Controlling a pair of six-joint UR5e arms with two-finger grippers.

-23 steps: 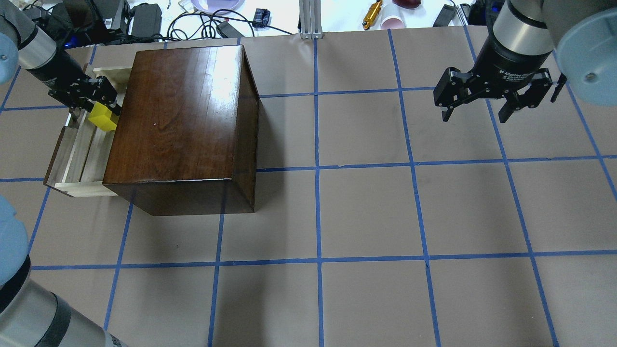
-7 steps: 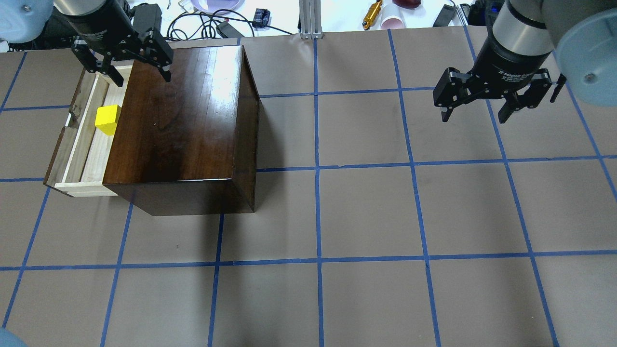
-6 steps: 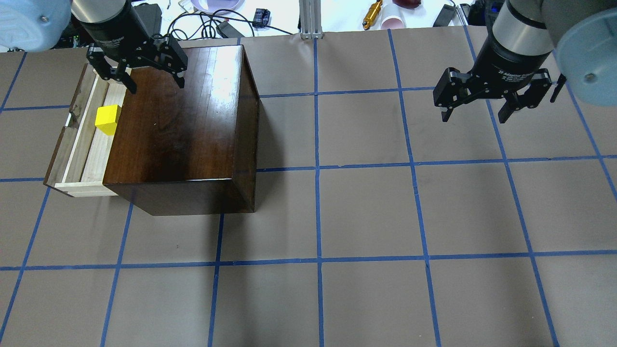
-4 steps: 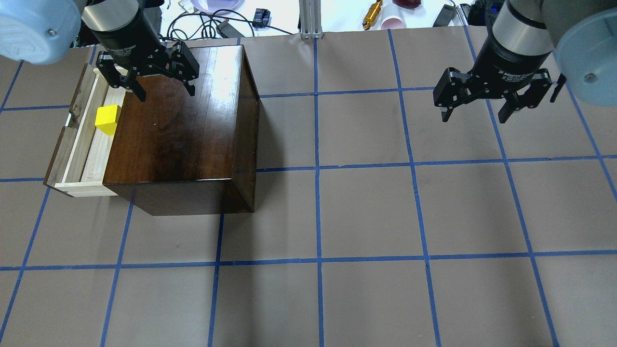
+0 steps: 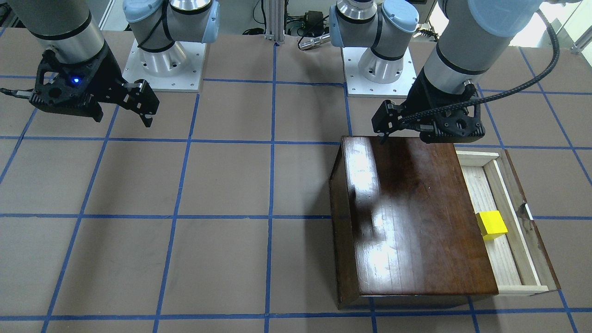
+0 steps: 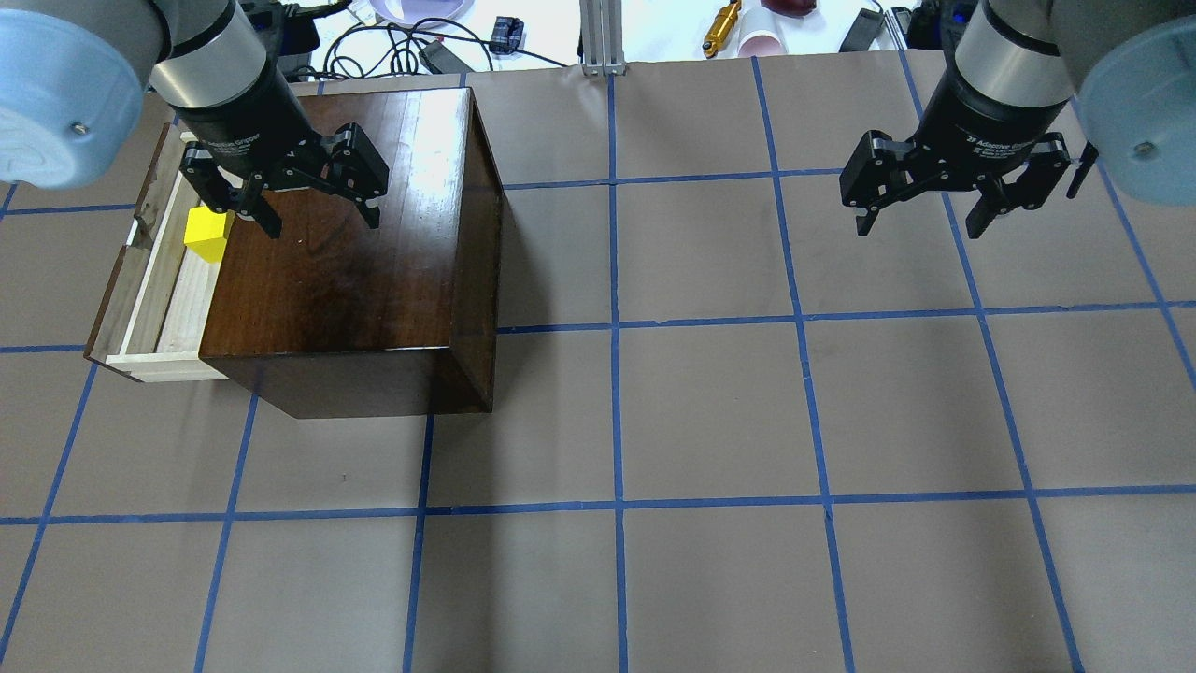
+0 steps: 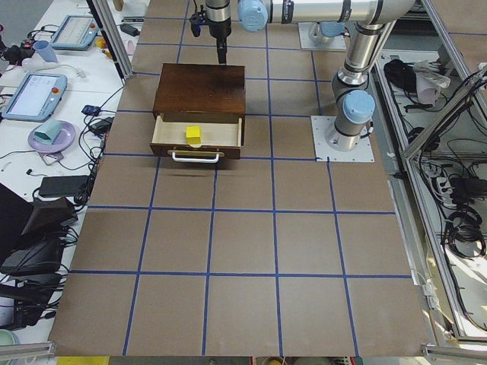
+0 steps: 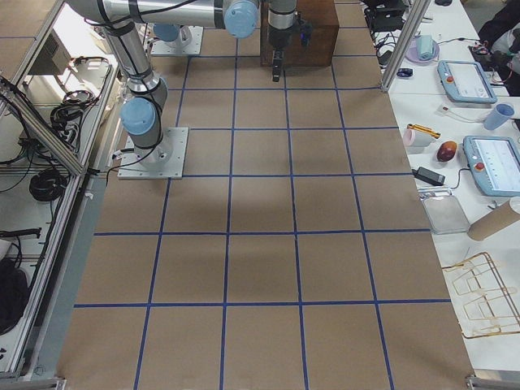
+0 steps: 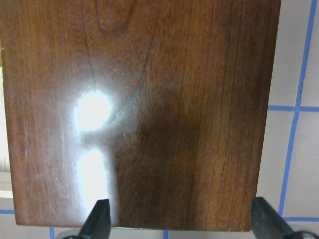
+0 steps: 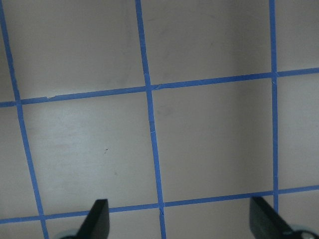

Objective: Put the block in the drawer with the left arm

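Left jaws: wide, empty, over the box point(image 6: 355, 243) top.
Right jaws: wide, empty, over the table point(image 6: 710, 411), well apart.
Block point(image 6: 207, 234): lying in the open drawer point(image 6: 173, 308), beside the box edge.
Risk: a low pass could clip the box, jolting the block.

The right gripper point(image 6: 920, 229), at two o'clock, has white print that looks like "2F Adaptive Gripper". Print on the left gripper point(image 6: 324, 227) is too small.

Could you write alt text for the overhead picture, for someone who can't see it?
A yellow block lies in the open drawer of a dark wooden box on a blue-gridded table. The left gripper, open, hovers over the box; the right gripper, open, hangs far off.
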